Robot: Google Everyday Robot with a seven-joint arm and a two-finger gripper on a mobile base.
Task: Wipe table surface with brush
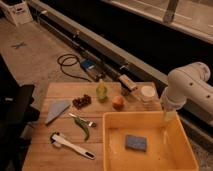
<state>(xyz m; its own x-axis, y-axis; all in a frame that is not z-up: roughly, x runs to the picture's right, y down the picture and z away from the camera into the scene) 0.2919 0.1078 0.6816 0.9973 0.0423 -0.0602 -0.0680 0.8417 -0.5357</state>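
While brush (74, 146) lies ungrasped — step: approach.
Gripper (169, 116): over tray (106, 142) far rim; open or closed, cannot tell.
Next: cross to brush handle.

A test lab or workshop is indicated by the concrete floor (42, 57), a taped cross (19, 45), a loose black cable (60, 62) and a long rail (75, 36). The gripper (169, 116) is held over the far right rim of the yellow tray (134, 115).
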